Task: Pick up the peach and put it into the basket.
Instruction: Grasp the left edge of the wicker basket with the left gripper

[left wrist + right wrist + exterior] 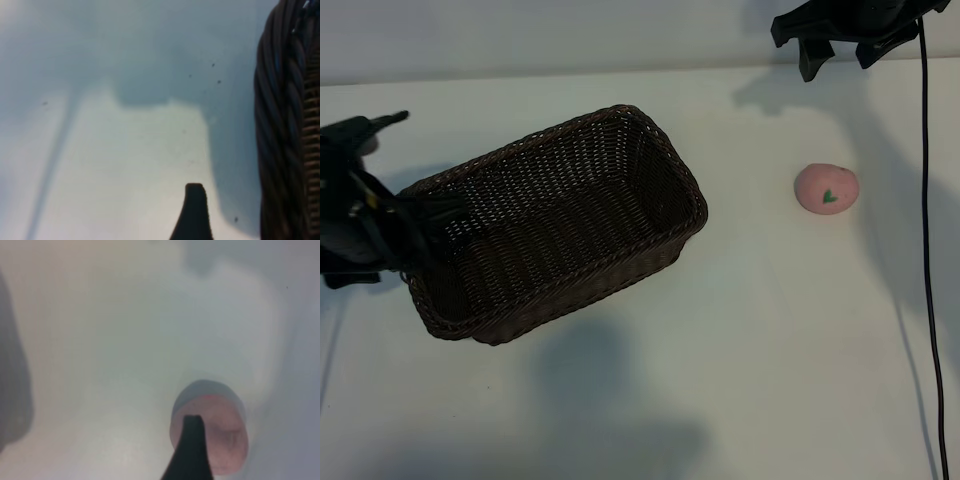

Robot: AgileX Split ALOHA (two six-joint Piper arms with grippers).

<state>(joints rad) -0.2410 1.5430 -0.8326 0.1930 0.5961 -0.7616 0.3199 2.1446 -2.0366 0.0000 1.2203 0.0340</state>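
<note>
Your left gripper (415, 215) sits at the left end of the wicker basket (560, 215), on the left side of the white surface (770, 350). Its dark fingers reach to the braided rim there; the exterior view hides the fingertips against the dark weave, so you cannot tell whether the rim is between them, but the jaws stand wide apart. The basket lies skewed, its long axis running from near-left to far-right, and its left end sits right against the arm. In the left wrist view the braided rim (287, 125) fills one edge of the picture, with one dark fingertip (194, 212) showing apart from it over the bare surface.

Your right gripper (838, 55) hangs at the far right, above the surface, with its jaws spread and nothing between them. The peach (826, 188) lies on the surface to the right of the basket, well apart from it, nearer than the right gripper. It is a small pink ball with a green leaf mark facing up. The right wrist view shows the peach (220, 435) below, partly behind one dark fingertip (190, 450).

A black cable (927, 250) runs down the right edge. You will find no brand, label or writing on anything here.
</note>
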